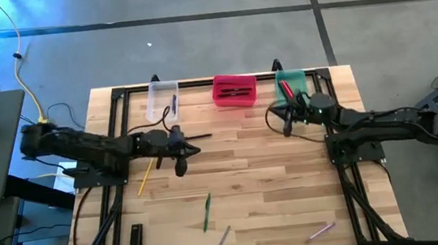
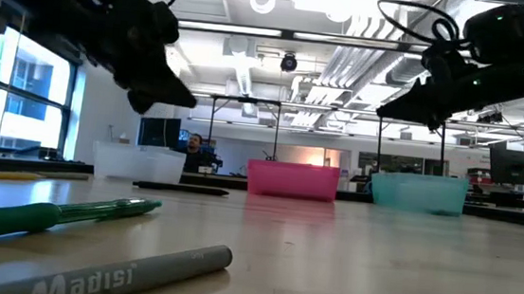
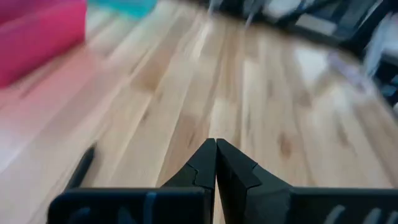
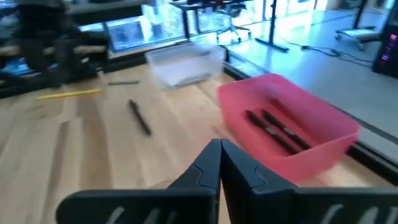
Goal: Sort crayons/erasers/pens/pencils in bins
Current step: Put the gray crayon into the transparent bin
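Grey pen (image 2: 89, 279) lying nearest the low cam is showing "Madisi" on its barrel, w/ a green pen (image 2: 47, 216) just behind it. Left hand (image 1: 191, 144) is hovering over mid tabletop (image 1: 265, 175), fingers pressed shut, holding nothing. Right hand (image 1: 284, 124) is hanging by the green bin (image 1: 294, 78), also closed & empty. Pink bin (image 4: 298, 134) is holding two dark pens (image 4: 273, 132); clear bin (image 1: 161, 100) is sitting at the far left.

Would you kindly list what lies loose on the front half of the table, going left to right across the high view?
Flat black bar → yellow pencil → green pen → grey pen → pink stick.
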You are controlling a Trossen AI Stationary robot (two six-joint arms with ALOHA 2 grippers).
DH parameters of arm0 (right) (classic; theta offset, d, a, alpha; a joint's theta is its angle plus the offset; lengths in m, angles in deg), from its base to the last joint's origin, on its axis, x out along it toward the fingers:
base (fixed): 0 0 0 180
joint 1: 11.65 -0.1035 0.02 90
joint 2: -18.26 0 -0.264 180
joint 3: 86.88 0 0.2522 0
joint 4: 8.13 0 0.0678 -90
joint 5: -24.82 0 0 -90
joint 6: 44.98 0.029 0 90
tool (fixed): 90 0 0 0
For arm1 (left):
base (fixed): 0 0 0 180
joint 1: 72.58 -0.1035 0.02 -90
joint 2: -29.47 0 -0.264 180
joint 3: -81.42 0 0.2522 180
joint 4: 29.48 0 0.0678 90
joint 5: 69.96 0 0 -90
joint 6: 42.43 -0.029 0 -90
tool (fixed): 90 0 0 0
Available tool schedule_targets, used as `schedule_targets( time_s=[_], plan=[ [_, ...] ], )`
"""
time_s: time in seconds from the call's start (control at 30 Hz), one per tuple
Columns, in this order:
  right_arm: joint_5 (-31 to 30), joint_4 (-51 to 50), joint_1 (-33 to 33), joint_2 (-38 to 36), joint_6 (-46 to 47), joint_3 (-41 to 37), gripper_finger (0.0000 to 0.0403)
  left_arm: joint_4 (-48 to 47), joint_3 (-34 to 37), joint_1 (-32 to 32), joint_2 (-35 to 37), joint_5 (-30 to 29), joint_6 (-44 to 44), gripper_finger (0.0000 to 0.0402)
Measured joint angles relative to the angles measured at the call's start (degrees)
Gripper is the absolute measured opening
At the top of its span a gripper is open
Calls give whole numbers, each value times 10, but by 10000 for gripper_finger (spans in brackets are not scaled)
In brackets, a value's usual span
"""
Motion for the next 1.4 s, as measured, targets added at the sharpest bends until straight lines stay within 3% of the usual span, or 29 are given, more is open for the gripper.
schedule_targets(
  time_s=[0.3,0.5,0.7,0.93,1.4],
  plan=[
    [-76,18,-151,-11,3,-34,0,-508,-128,0,110,-65,128,0],
    [-146,18,-228,-10,13,-34,0,-663,-143,-11,117,-64,220,0],
    [-201,16,-286,-10,0,-34,0,-694,-141,-83,98,-51,198,0],
    [-212,16,-309,-10,-1,-34,0,-693,-141,-191,65,2,125,9],
    [-213,22,-312,-10,-6,-34,0,-693,-141,-296,-24,-12,60,150]
  ],
)
